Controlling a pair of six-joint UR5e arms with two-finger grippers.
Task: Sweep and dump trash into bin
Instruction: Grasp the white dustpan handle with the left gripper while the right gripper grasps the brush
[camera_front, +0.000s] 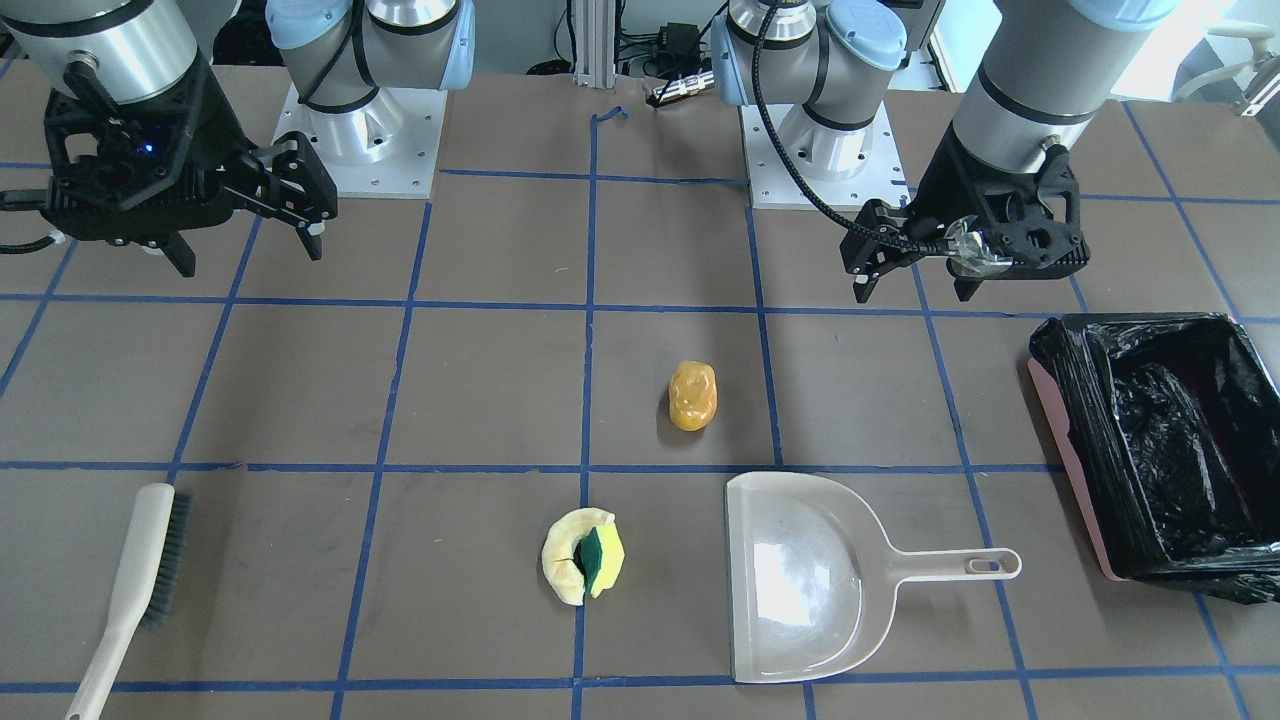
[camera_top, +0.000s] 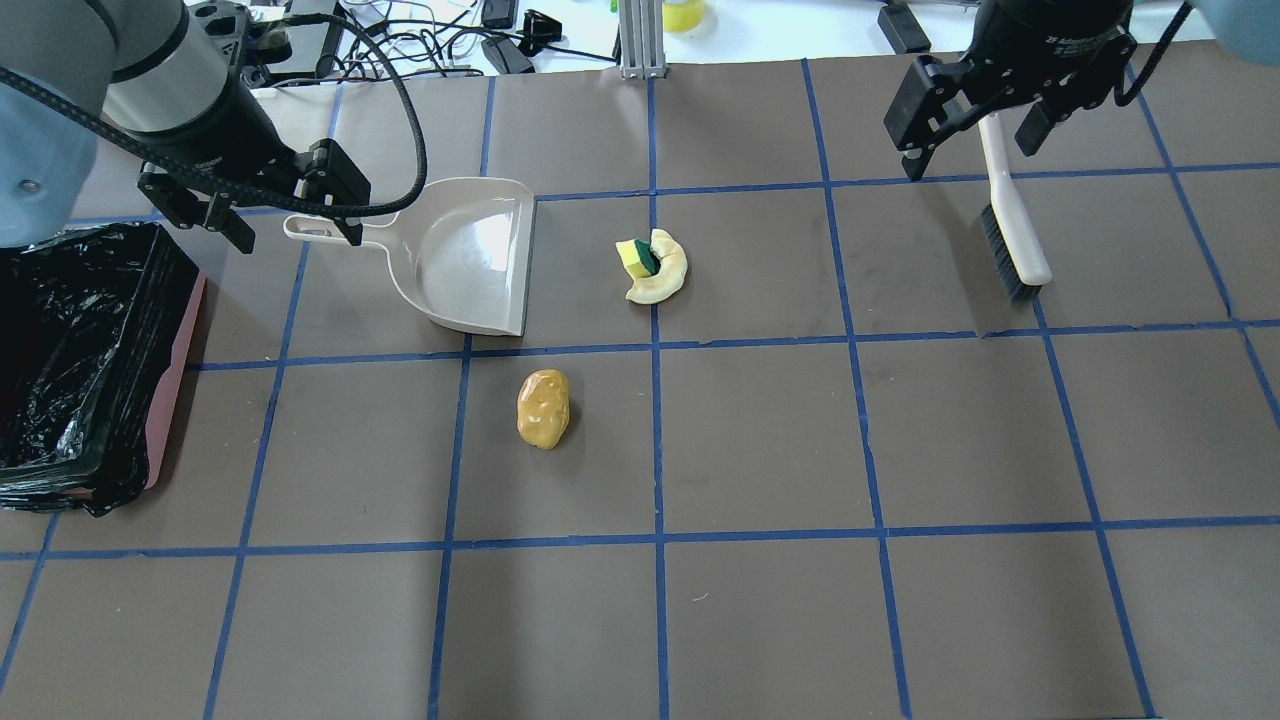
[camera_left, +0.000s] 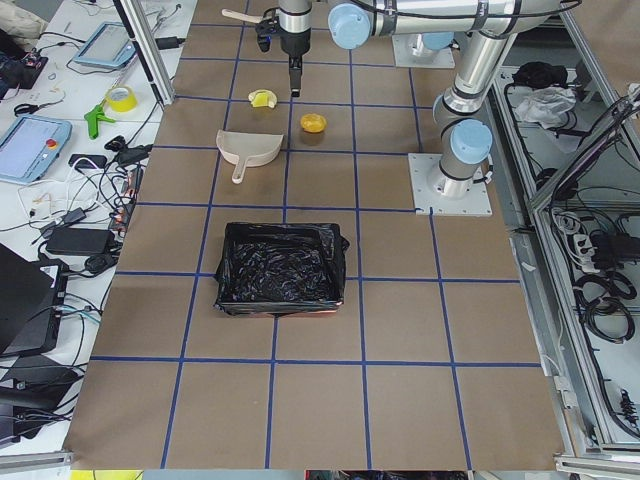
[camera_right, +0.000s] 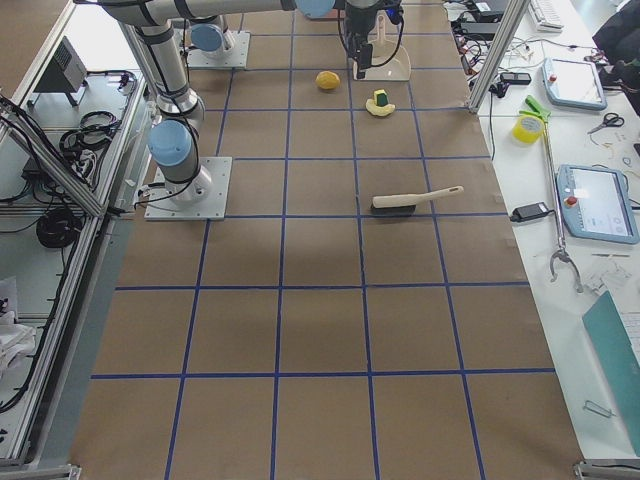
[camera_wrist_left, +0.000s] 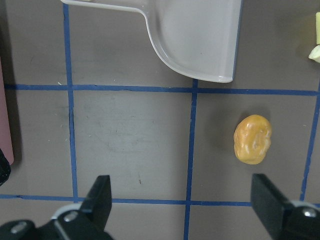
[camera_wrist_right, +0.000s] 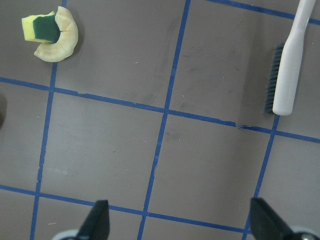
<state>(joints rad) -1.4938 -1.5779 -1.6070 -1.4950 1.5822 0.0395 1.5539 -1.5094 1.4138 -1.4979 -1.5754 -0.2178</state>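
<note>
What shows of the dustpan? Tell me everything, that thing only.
The dustpan is beige, glossy plastic: a broad, empty scoop with a straight open lip and a slim handle ending in a hang slot. It lies flat on the brown table, lip toward the curved piece with sponge, handle toward the bin. Nothing else touches it.

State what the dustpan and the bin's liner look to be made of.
Dustpan: probably smooth beige moulded plastic; its pan shows a bright glare patch, and the handle has a moulded hanging slot. Bin liner: thin glossy black plastic film, judging by its crinkles and scattered highlights.
</note>
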